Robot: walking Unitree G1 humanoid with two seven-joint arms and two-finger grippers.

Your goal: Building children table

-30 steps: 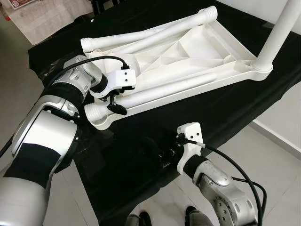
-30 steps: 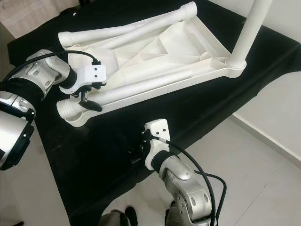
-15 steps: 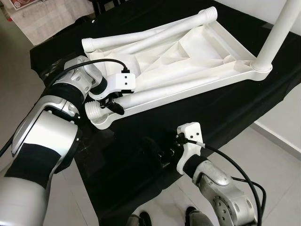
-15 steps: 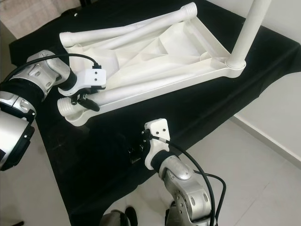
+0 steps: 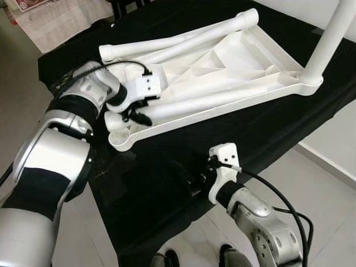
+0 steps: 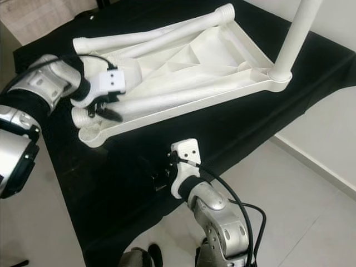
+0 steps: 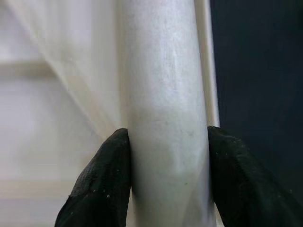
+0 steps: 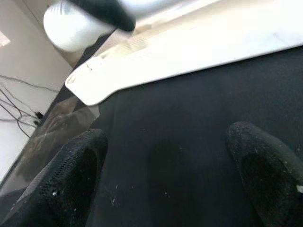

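White moulded-plastic tubular table leg [image 5: 183, 105], centre-left of frame: likely light, rigid, slippery; left pincer [image 7: 168, 182] grips it near its threaded end; right pincer [image 8: 168, 175] open, empty.

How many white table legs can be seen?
4: one upright in the far right corner, two lying along the far side, one held by the left gripper.

The left gripper [image 5: 136, 115] now sits higher and farther back than a second ago, and the loose table leg [image 5: 183, 105] clamped between its fingers [image 7: 99, 184] has its threaded end lifted off the near corner of the upturned tabletop [image 5: 253, 53], raised above the rim.
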